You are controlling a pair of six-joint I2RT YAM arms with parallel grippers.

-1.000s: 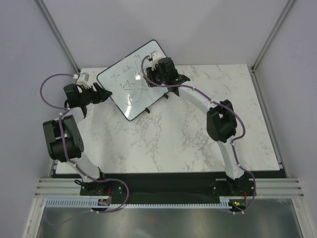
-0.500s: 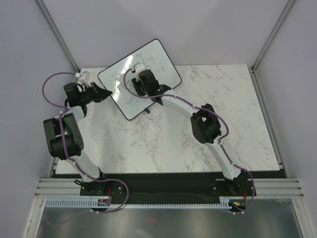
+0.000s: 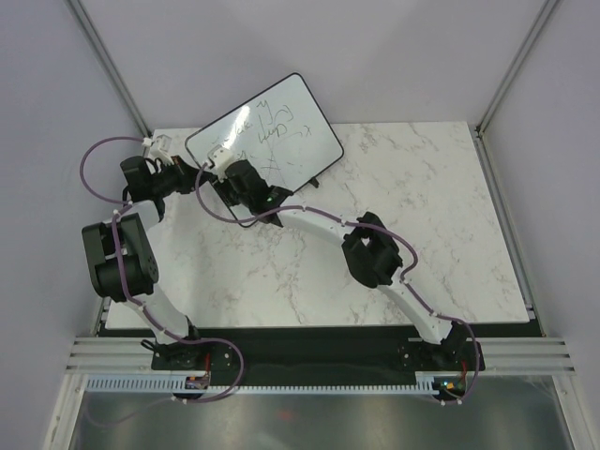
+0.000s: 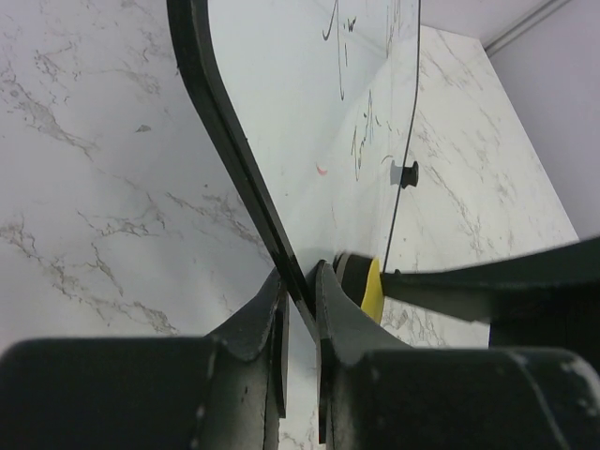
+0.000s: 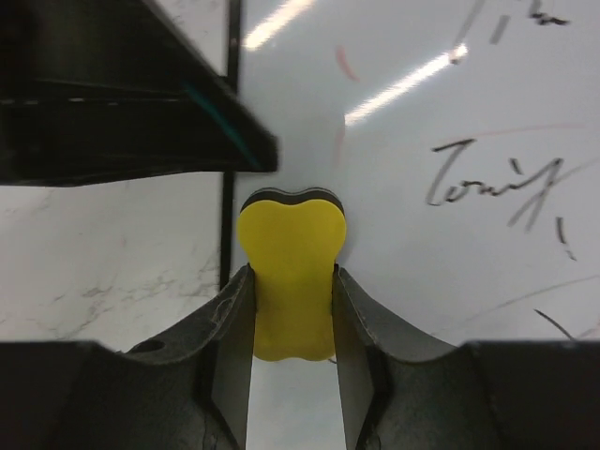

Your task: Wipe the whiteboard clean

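The whiteboard [image 3: 281, 122] stands tilted at the back left of the table, with black handwriting on its glossy face [image 5: 469, 141]. My left gripper [image 3: 195, 175] is shut on the board's black rim [image 4: 217, 131] at its left edge, one finger on each side [image 4: 302, 298]. My right gripper [image 5: 292, 286] is shut on a yellow eraser [image 5: 292, 267], whose dark felt end presses on the board's lower left part next to the rim. In the left wrist view the eraser [image 4: 372, 286] shows just behind my fingers. From above, the right gripper [image 3: 228, 180] hides the eraser.
The marble table [image 3: 375, 187] stretches right and forward of the board. One black foot of the board [image 4: 406, 174] rests on it. Metal frame posts [image 3: 108, 66] rise at the back corners. The right arm [image 3: 375, 258] arches across the table's middle.
The right arm swept the eraser from about the board's middle across to its lower left edge. The left gripper closed on the board's rim, and the board turned slightly.
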